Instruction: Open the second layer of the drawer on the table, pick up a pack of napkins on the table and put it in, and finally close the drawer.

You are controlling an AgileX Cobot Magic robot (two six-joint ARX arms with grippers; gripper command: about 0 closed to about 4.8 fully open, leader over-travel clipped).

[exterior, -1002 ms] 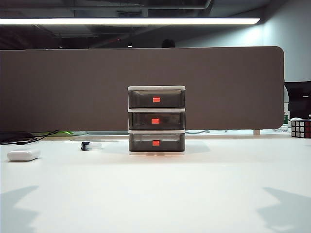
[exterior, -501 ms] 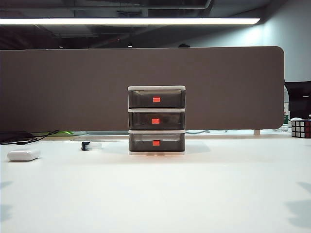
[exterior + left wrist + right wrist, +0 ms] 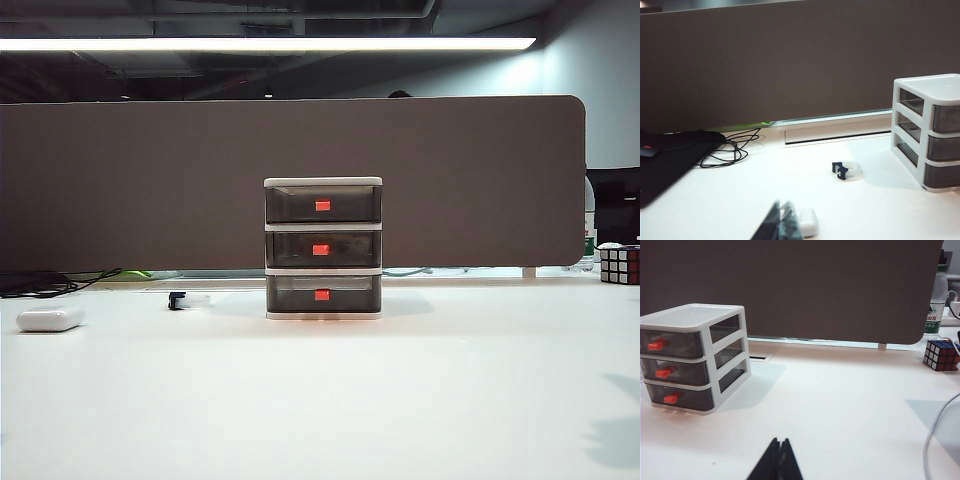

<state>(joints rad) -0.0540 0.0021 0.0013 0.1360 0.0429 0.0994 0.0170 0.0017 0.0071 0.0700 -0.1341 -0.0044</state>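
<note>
Left gripper (image 3: 784, 220) and right gripper (image 3: 777, 460), both pinched closed, hover well before the drawer (image 3: 323, 248)

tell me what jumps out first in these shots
The drawer stands mid-table before the brown screen, all three grey trays shut, red handles glowing. A small white case lies far left on the table, and a puzzle cube sits at the right edge. Both grippers, left and right, hover well above the near table with fingers shut and nothing held.
</note>
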